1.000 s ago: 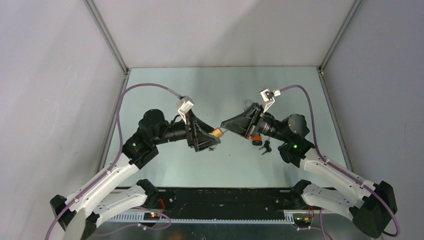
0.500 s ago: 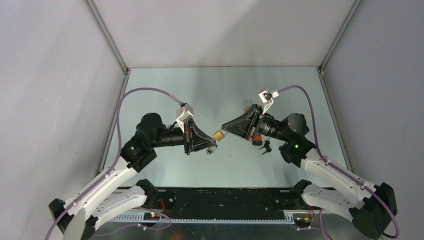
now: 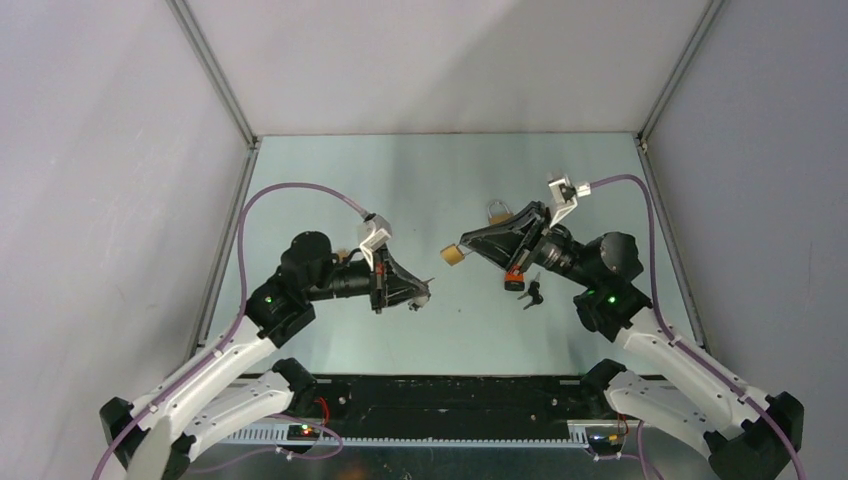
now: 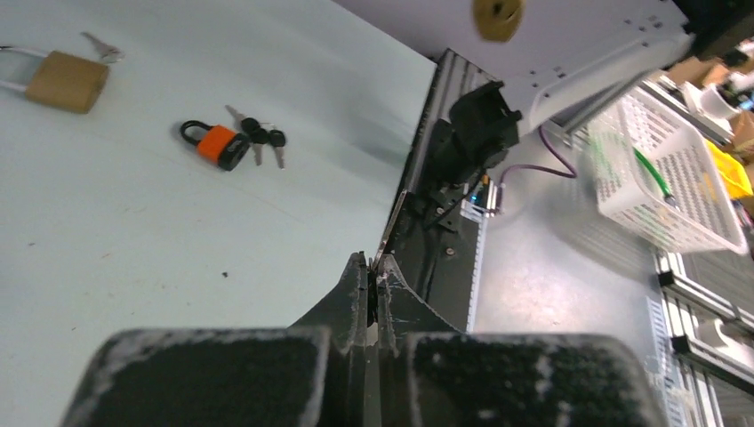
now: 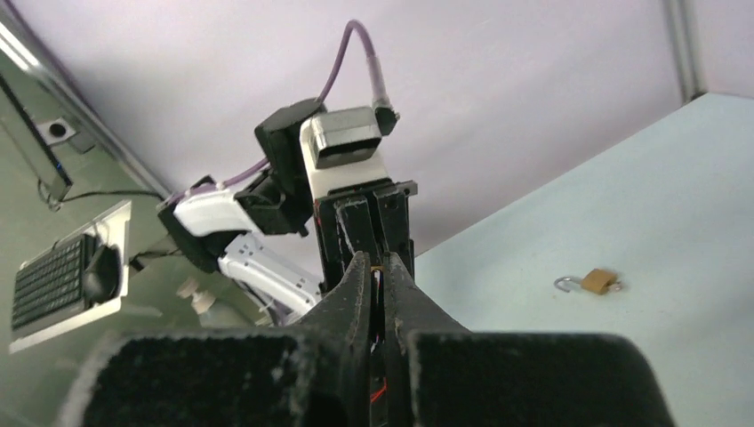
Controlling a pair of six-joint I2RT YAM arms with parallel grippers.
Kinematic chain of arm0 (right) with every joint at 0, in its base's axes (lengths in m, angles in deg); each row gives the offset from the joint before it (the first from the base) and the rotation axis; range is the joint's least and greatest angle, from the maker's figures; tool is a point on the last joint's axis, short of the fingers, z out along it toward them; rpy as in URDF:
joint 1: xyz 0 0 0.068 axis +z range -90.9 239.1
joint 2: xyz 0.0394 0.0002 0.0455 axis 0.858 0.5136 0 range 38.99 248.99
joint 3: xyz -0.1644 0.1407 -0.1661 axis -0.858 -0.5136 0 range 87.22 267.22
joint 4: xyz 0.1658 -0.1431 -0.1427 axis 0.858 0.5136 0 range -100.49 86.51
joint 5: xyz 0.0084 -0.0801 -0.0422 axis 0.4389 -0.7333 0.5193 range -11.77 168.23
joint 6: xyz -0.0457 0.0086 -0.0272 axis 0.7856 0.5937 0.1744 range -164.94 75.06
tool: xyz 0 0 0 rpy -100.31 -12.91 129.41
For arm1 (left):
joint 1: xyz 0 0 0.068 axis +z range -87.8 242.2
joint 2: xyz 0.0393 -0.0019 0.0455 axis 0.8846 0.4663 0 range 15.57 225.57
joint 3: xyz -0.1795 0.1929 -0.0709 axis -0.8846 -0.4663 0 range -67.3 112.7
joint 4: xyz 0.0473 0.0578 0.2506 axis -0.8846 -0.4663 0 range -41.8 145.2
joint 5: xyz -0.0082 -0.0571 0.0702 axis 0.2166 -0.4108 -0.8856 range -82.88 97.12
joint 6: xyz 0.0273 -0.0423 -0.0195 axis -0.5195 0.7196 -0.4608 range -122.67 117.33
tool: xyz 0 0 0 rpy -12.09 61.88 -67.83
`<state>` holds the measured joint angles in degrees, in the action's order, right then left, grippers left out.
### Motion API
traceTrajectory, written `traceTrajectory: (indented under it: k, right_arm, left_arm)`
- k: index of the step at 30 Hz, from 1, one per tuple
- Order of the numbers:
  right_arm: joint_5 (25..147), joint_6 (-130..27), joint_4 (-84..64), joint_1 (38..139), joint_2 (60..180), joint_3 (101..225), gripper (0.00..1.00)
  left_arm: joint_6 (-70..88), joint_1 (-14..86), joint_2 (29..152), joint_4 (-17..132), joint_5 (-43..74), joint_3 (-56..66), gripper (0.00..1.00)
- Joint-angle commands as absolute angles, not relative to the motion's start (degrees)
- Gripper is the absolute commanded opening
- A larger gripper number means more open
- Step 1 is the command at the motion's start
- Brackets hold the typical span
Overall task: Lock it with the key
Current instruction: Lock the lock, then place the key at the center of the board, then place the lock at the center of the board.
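In the top view my right gripper [image 3: 462,250] is shut on a small brass padlock [image 3: 452,256], held above the table. The left wrist view shows that padlock's underside [image 4: 498,16] at its top edge. My left gripper [image 3: 424,296] hangs lower left of the padlock, a gap apart from it. Its jaws are pressed together [image 4: 374,263] on a thin sliver of metal, the key [image 4: 381,258], most of which is hidden. In the right wrist view my right gripper [image 5: 377,263] shows only a brass speck between its tips.
A second brass padlock [image 3: 500,212] with its shackle closed lies on the table behind the right gripper. An orange padlock [image 3: 514,283] and a bunch of dark-headed keys [image 3: 533,293] lie under the right arm. Metal frame posts stand at the table's back corners.
My left gripper closed at the padlock's bottom, then drew back to the lower left. The right arm moved right and back with the padlock, so the gap between them widened.
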<state>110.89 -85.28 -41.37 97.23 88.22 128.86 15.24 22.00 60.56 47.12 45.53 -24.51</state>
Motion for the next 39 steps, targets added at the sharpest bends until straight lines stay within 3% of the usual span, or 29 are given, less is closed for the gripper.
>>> traceTrajectory:
  k: [1,6,11,22,31,35,37,39]
  right_arm:
    - [105.1,-83.1,-38.4,95.5,87.5,131.7,0.0]
    - [100.3,-80.1,-30.4,94.7,93.4,131.7,0.0]
    - [102.1,-81.1,-33.6,94.0,105.8,131.7,0.0]
    - [104.9,-83.2,-48.7,90.9,135.6,135.0,0.0]
    - [101.6,-87.9,-52.8,90.6,152.5,142.7,0.0]
    - [100.8,-89.7,-53.8,90.6,156.0,143.9,0.04]
    - [100.4,-90.6,-53.9,90.6,157.1,144.2,0.08]
    - [100.5,-91.1,-53.8,90.6,157.9,144.4,0.14]
  left_arm:
    - [15.2,22.6,60.6,46.5,35.9,-24.4,0.0]
    - [20.8,26.4,66.1,45.8,21.4,-23.0,0.0]
    - [20.5,29.1,79.8,45.2,18.0,-18.2,0.0]
    - [20.7,32.7,109.6,44.9,16.5,-2.8,0.0]
    - [24.8,35.6,122.5,43.1,17.4,4.8,0.0]
    - [24.4,36.0,126.1,42.8,18.1,6.5,0.07]
    - [24.5,36.2,127.0,42.4,17.8,7.3,0.16]
    - [24.6,36.6,127.2,42.0,17.5,7.9,0.32]
